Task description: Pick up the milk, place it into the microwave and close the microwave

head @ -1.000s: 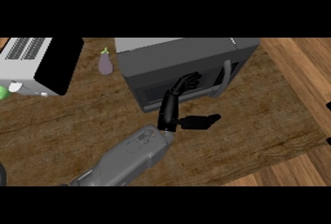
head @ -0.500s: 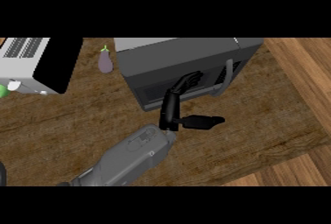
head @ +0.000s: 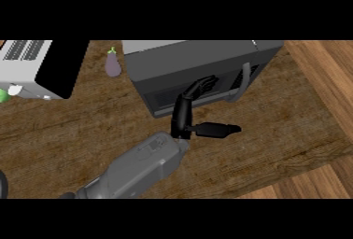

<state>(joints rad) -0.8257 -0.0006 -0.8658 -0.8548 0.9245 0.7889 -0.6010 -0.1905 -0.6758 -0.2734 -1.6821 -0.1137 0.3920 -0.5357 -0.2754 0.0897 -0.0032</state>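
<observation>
Against the microwave [head: 200,65] door, the left hand [head: 187,109] presses with fingers straight. Its handle [head: 243,81] looks rigid; milk stays unseen.

A dark, wood-grained counter [head: 82,126] fills most of the view. A lighter plank floor [head: 324,65] shows along its right and lower-right edges.

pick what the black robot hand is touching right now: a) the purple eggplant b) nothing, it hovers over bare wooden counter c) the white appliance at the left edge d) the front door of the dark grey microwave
d: the black hand has its fingers stretched up against the front door of the dark grey microwave, left of the grey door handle; the purple eggplant lies apart.
</observation>
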